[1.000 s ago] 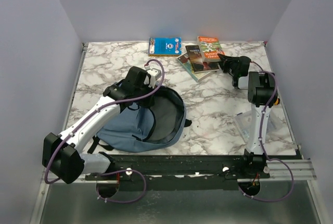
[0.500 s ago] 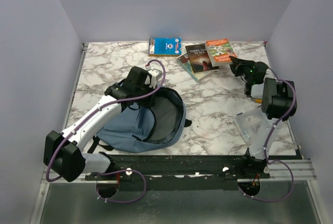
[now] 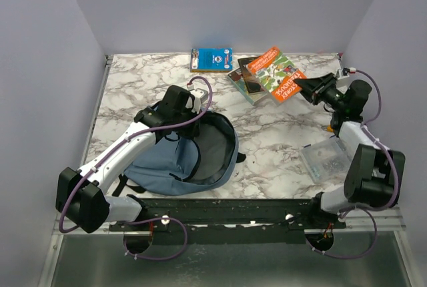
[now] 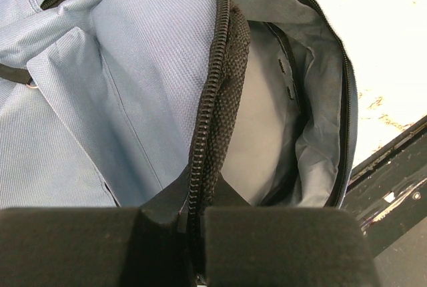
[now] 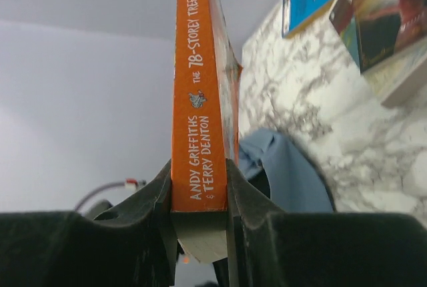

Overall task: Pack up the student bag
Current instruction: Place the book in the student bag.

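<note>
Right hand: was clamped on orange book, lifted off the far pile within the last second | Left hand: pinched the zipper rim of student bag, open at near left of bench | Likely next: carry book to bag.

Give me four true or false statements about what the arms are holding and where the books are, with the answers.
1. The right end effector grips the orange book. True.
2. The student bag is zipped shut. False: its main compartment gapes open.
3. The left end effector pinches the bag's zipper edge. True.
4. The blue book lies inside the bag. False: it lies on the table, near the far edge.
</note>
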`<action>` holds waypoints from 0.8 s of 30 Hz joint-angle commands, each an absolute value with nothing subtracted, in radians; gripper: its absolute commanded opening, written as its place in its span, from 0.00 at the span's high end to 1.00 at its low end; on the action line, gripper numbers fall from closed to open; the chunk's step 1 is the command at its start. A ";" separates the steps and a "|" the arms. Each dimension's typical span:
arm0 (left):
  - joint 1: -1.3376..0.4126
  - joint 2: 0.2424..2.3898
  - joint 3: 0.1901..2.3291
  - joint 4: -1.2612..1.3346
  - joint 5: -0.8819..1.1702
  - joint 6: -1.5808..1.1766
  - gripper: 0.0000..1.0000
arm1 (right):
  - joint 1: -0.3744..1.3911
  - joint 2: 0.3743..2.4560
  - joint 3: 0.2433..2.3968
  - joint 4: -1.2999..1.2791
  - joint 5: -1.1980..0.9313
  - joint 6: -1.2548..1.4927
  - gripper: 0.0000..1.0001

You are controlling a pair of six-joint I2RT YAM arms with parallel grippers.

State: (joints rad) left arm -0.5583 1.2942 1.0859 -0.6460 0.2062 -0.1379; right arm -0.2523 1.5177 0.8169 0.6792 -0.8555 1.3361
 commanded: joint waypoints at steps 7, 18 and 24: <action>-0.561 1.234 1.098 -0.630 0.152 -0.177 1.00 | -0.150 1.065 0.762 0.012 -1.050 0.937 1.00; -0.561 1.146 1.074 -0.601 0.091 -0.191 1.00 | 0.160 0.997 0.790 -0.223 -1.078 0.865 0.99; -0.561 1.105 1.063 -0.583 0.091 -0.193 1.00 | 0.296 1.017 0.758 -0.095 -1.061 0.973 0.99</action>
